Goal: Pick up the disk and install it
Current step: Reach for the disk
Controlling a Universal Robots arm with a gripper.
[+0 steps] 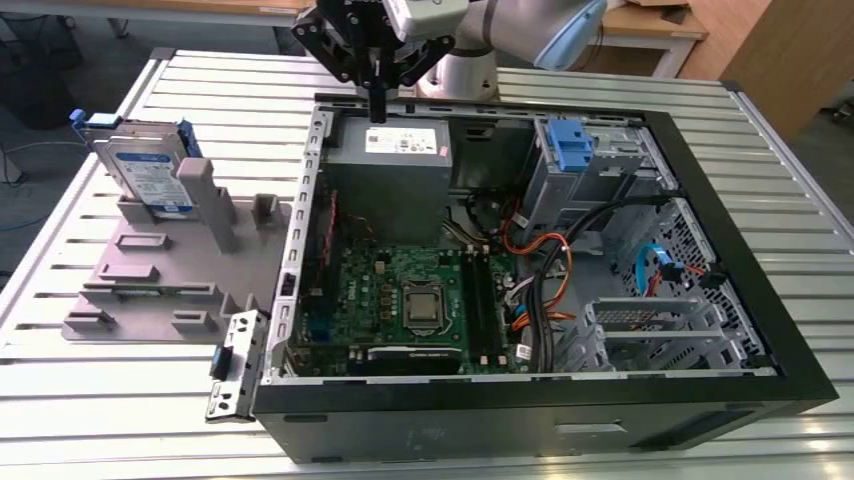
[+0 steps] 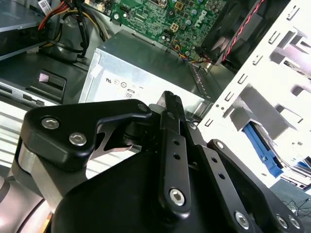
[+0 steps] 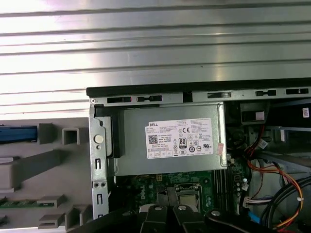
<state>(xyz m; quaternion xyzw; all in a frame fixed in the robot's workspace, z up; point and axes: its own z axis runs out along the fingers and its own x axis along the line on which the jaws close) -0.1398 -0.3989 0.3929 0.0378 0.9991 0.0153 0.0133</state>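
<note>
The disk (image 1: 144, 168), silver with a white-and-blue label and blue side rails, stands upright in a slot of the grey fixture (image 1: 147, 270) at the exterior view's left. One blue rail of the disk (image 3: 17, 134) shows in the first wrist view. My gripper (image 1: 378, 112) hangs over the rear rim of the open computer case (image 1: 721, 392), above the grey power-supply box (image 1: 400, 140), well to the right of the disk. Its black fingers (image 2: 169, 104) are pressed together, shut on nothing.
The case lies open on the slatted metal table (image 1: 801, 200), with the motherboard (image 1: 400, 300), loose cables (image 1: 561, 250) and a bright-blue latch piece (image 1: 567, 145) at the drive bay. A silver bracket with a black-and-blue tab (image 1: 234, 365) lies by the case's front corner.
</note>
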